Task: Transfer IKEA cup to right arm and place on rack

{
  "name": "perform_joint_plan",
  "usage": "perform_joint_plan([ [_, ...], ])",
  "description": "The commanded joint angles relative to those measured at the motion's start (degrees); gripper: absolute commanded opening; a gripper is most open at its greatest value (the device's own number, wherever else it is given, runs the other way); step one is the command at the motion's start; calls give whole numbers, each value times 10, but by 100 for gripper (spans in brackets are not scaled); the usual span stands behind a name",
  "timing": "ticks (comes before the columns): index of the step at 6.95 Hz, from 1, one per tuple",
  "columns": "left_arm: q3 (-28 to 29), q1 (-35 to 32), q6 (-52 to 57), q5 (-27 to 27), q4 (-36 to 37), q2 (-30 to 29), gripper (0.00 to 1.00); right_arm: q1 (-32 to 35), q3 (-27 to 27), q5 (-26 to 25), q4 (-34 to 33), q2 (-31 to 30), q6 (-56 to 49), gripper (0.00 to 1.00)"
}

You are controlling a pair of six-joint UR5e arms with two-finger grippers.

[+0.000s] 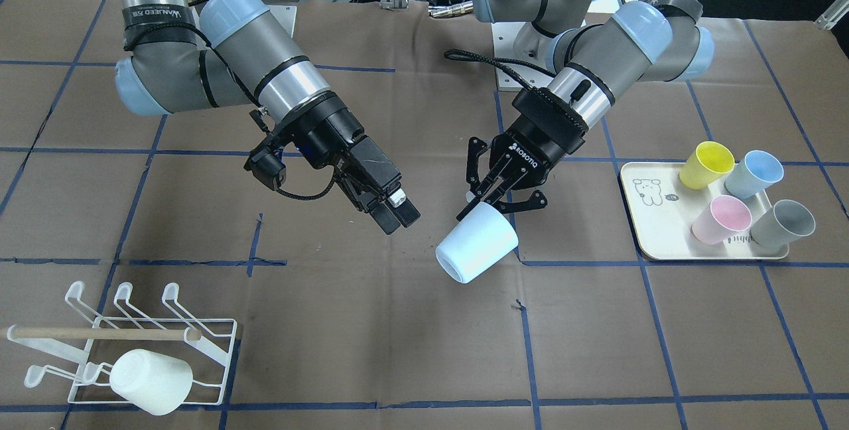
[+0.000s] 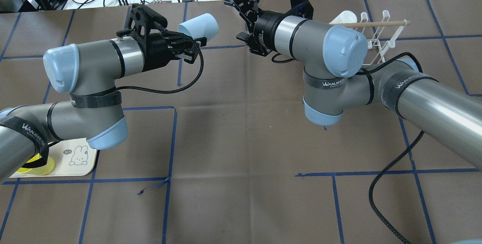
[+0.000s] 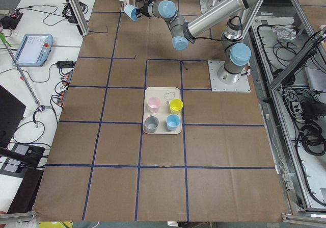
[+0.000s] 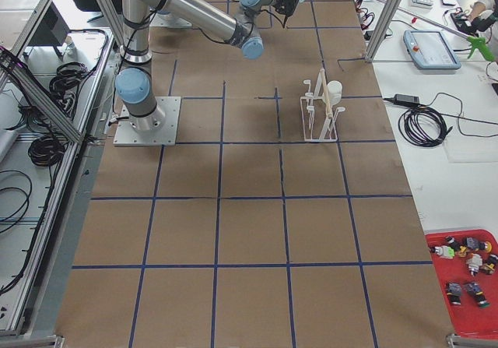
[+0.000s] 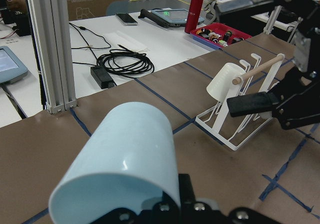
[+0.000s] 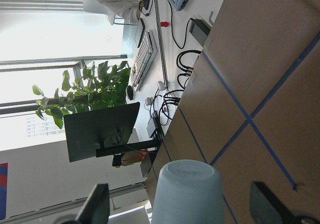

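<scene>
The left gripper (image 1: 502, 199), a black two-finger Robotiq unit, has its fingers closed on one end of a pale blue plastic cup (image 1: 477, 243) and holds it in the air, tilted. The cup's closed bottom points away from that gripper and toward the other arm.

Just beside that free end, but apart from it, is the right gripper (image 1: 400, 217), also black and two-fingered. Its fingers (image 6: 95, 206) are spread wide and hold nothing. In the right wrist view the pale blue plastic cup sits ahead of the gap between them, bottom showing.

Well out on the left gripper's far side, away from the right gripper, a cream rectangular tray with a cartoon print (image 1: 653, 217) lies on the brown paper-covered table with blue tape lines (image 1: 398, 350). It carries four plastic cups, mouths up: a yellow cup (image 1: 706, 164) and a light blue cup (image 1: 753, 174) in one row, and a pink cup (image 1: 721, 219) and a grey cup (image 1: 783, 224) in the other.

Well apart from the right gripper, on its outer side and farther from the robot's base, stands the white wire rack with looped prongs (image 1: 171, 292) and a light wooden dowel (image 1: 99, 334). One white cup (image 1: 151, 380) hangs on it, tipped over a prong; the other prongs are bare.
</scene>
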Motion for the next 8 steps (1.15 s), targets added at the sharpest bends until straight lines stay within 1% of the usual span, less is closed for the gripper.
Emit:
perform_joint_plan([
  [1,1,0,0,-1,1,-1,0,-3,8,-1,-6,4,11,99],
  [2,0,0,0,-1,1,-1,0,-2,6,-1,-15,19,26,98],
  [3,-1,0,0,-1,1,-1,0,3,3,-1,-43,38,77,98],
  [4,-1,0,0,-1,0,-1,0,8,4,-2,-63,44,110,98],
  [6,-1,0,2,-1,-1,-1,0,23,0,-2,-66,50,167,98],
  [7,-1,0,2,-1,-1,-1,0,32,-12,-3,-70,64,170,98],
  [8,-2,-1,3,-1,-1,-1,0,44,-30,-3,-76,79,196,98],
])
